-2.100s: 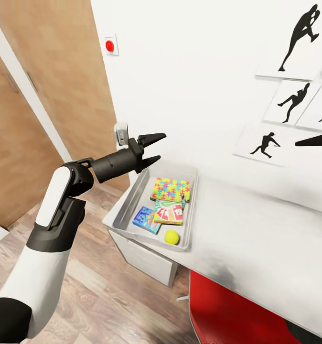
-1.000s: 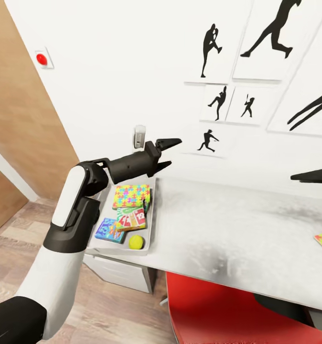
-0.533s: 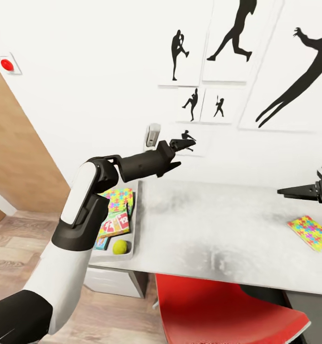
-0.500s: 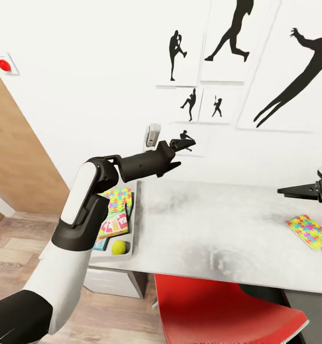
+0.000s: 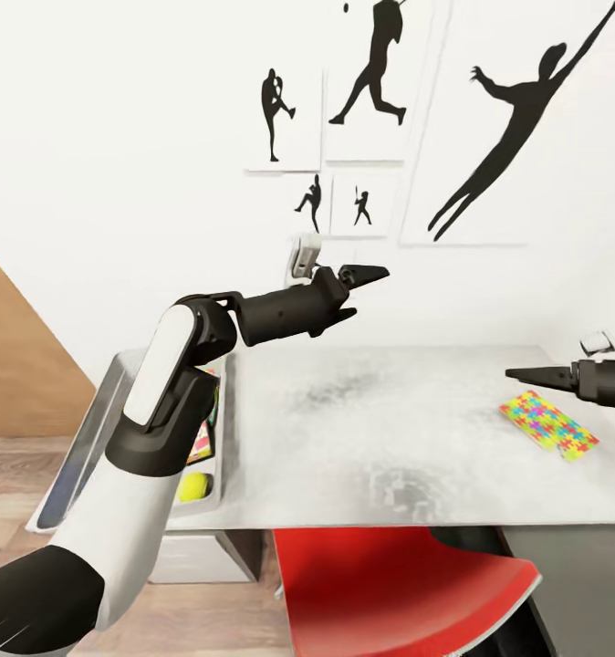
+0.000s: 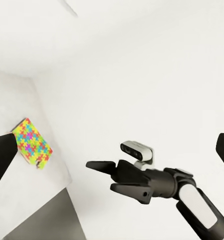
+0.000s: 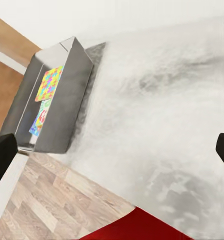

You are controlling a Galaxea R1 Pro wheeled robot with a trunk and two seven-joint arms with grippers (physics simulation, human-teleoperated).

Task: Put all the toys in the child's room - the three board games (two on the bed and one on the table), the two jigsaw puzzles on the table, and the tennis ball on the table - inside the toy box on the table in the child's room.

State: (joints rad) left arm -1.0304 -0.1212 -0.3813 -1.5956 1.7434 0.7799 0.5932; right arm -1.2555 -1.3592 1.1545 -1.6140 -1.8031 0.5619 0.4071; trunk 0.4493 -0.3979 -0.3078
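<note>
The toy box (image 5: 78, 449) stands at the left end of the table (image 5: 371, 429). In it lie the tennis ball (image 5: 193, 486) and a board game (image 5: 202, 442), mostly hidden behind my left arm. The right wrist view looks into the toy box (image 7: 62, 107), with a jigsaw puzzle (image 7: 51, 82) and a board game (image 7: 38, 121) inside. Another jigsaw puzzle (image 5: 549, 424) lies flat on the table's right part, also seen from the left wrist as a puzzle (image 6: 31, 142). My left gripper (image 5: 367, 292) hangs open above the table's back. My right gripper (image 5: 513, 373), open and empty, hovers just above that puzzle in the head view.
A red chair (image 5: 408, 584) is tucked under the table's front edge. Black silhouette pictures (image 5: 490, 137) hang on the white wall behind. Wood-plank floor (image 5: 6, 474) and a brown door panel lie to the left of the table.
The view has swung to the right, so the toy box has slid to the picture's left and the table puzzle has come further in. Both arms hold the same pose, grippers open.
</note>
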